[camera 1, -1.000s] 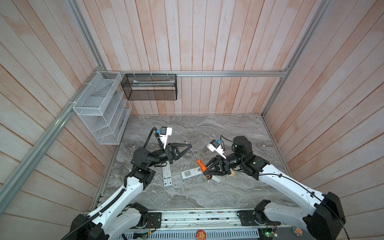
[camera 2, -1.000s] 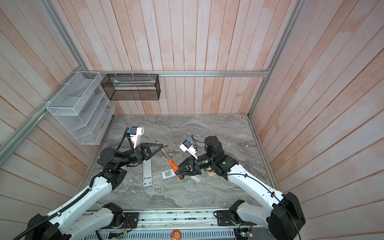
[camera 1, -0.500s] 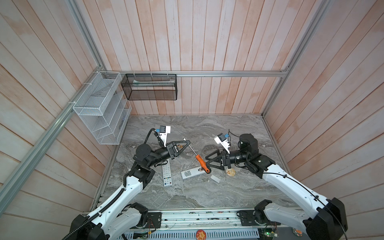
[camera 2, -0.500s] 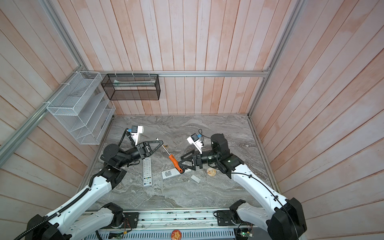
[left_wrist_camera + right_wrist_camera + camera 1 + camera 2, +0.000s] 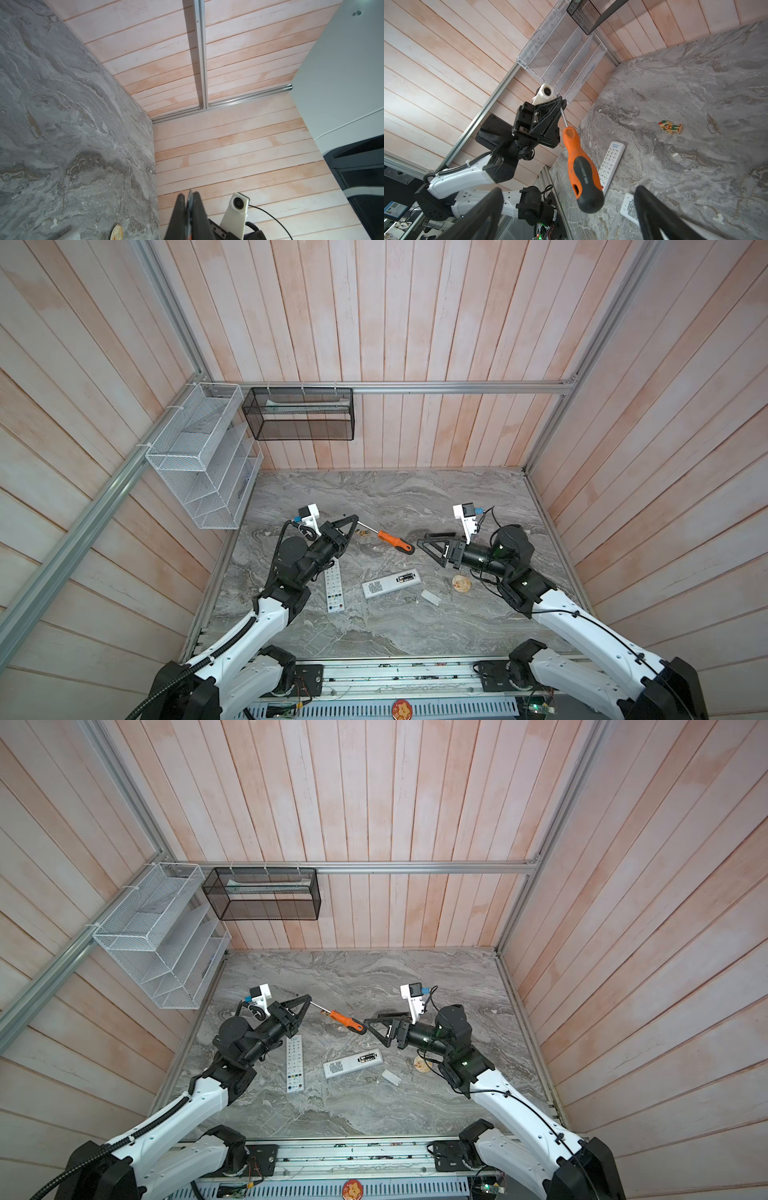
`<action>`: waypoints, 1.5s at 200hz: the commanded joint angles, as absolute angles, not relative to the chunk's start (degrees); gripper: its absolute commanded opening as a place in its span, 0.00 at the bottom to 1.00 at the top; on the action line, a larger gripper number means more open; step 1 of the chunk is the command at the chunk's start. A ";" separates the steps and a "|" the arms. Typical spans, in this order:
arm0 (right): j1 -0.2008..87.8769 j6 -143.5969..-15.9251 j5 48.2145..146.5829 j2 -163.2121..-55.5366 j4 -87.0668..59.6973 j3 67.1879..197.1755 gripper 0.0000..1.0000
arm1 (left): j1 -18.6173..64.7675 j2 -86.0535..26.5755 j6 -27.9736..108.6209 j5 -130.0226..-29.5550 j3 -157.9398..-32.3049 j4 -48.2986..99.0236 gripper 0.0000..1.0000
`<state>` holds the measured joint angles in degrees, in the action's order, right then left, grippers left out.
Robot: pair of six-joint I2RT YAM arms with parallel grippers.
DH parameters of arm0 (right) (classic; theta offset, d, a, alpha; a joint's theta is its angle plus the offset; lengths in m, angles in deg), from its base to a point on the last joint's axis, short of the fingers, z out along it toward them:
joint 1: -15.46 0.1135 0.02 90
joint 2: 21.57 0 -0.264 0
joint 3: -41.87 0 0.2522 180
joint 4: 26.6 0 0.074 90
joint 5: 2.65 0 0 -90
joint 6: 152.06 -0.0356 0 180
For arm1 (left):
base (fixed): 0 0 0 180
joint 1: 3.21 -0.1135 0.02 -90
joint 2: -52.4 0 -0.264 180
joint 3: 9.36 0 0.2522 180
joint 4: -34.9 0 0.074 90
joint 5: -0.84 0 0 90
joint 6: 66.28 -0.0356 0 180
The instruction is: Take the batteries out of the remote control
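Left hand (image 5: pixel 353 517) pinches the screwdriver (image 5: pixel 395 542), beside the spread right hand (image 5: pixel 424 537).

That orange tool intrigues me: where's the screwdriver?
In both top views the screwdriver is above mid-table, its shaft pinched by the left gripper, its handle just short of the open right gripper.

we see a grey marbled tabletop (image 5: pixel 374 497). on it lie a white remote (image 5: pixel 333 587), buttons up, and near it a grey remote (image 5: pixel 380 585), back up, with batteries (image 5: pixel 403 577) in its open bay. a small lid (image 5: pixel 430 596), a round disc (image 5: pixel 461 583) and a little coloured figure (image 5: pixel 669 126) lie there too.
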<state>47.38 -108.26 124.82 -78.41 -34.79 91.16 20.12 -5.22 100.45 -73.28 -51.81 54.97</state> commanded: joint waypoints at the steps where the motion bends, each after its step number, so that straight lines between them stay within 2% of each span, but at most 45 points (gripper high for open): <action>1: 48.62 -110.47 124.24 -81.48 -39.80 92.47 0.97 | 20.43 -4.06 103.75 -77.19 -51.16 60.74 0.00; 126: 51.31 -115.31 130.33 -95.15 -50.12 99.81 0.88 | 20.69 -6.75 106.10 -74.89 -51.06 65.64 0.00; 197: 51.88 -117.26 133.12 -98.28 -51.20 101.74 0.73 | 21.36 -8.21 106.17 -74.05 -51.56 66.66 0.00; 240: 52.68 -117.35 133.31 -99.35 -50.28 102.25 0.70 | 21.48 -8.07 105.89 -74.38 -51.28 66.35 0.00; 300: 52.64 -117.35 133.44 -100.58 -48.52 103.09 0.42 | 21.63 -8.39 105.52 -74.24 -51.58 65.97 0.00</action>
<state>52.34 -117.30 132.47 -99.92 -48.32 101.43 21.23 -8.30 105.45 -74.48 -50.32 63.53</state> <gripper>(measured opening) 0.452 0.057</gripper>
